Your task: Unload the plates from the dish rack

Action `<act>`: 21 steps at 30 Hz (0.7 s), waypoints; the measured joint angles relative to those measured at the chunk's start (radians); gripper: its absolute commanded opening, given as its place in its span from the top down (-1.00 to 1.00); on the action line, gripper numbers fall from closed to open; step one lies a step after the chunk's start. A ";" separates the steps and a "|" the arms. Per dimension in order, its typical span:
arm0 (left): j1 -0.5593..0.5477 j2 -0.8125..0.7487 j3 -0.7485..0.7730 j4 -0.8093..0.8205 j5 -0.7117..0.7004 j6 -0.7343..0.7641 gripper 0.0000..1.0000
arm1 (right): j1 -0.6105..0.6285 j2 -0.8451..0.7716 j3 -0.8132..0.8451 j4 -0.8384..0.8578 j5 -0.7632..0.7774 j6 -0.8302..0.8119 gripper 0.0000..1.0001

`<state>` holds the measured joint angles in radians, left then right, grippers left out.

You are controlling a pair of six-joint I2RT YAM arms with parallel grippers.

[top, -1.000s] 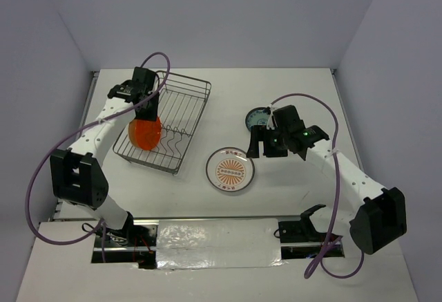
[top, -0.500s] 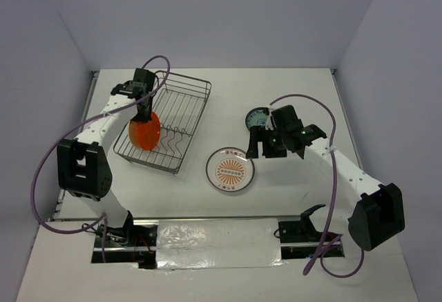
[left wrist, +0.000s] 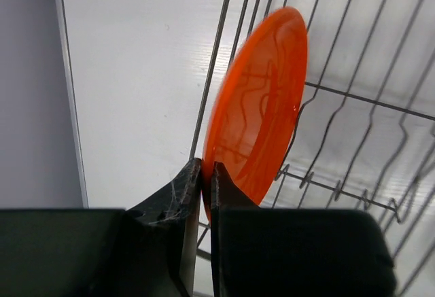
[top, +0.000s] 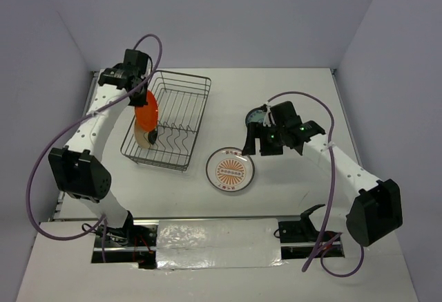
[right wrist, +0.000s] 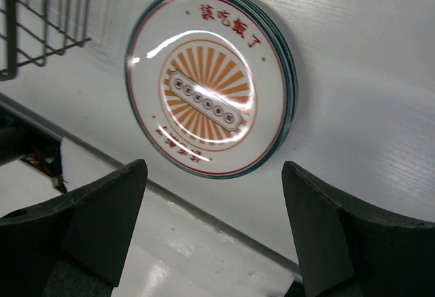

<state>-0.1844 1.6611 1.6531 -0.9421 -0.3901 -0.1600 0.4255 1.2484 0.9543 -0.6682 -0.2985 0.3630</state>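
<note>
An orange-backed plate (top: 146,114) stands on edge at the left side of the dish rack (top: 184,75), a dark wire basket. My left gripper (top: 141,95) is shut on the plate's top rim. In the left wrist view both fingers pinch the orange plate (left wrist: 262,107) at my left gripper (left wrist: 206,175), over the dish rack's wires (left wrist: 353,96). A sunburst plate (top: 230,170) lies flat on the table right of the rack. My right gripper (top: 257,146) hovers open just beyond it. The right wrist view shows that sunburst plate (right wrist: 207,90) ahead of my right gripper (right wrist: 214,171).
A teal plate (top: 255,115) lies on the table behind my right arm, partly hidden by it. A corner of the rack (right wrist: 41,32) shows at the top left of the right wrist view. Walls close the table on three sides.
My left gripper has shut on the orange plate's rim and risen, tilting the plate up. The rack has shifted slightly to the right. My right arm has barely moved.
</note>
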 measured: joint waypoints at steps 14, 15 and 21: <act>0.001 -0.332 -0.057 0.269 0.784 -0.323 1.00 | -0.001 -0.011 0.282 0.330 -0.275 0.112 -0.86; -0.002 -0.343 -0.097 0.317 0.841 -0.358 1.00 | -0.002 -0.005 0.302 0.364 -0.286 0.124 -0.82; -0.003 -0.347 -0.260 0.489 1.025 -0.492 1.00 | -0.006 0.064 0.343 0.475 -0.336 0.209 -0.36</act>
<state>-0.1871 1.3140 1.3930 -0.4526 0.6346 -0.6525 0.4198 1.3128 1.2968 -0.1936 -0.6346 0.5724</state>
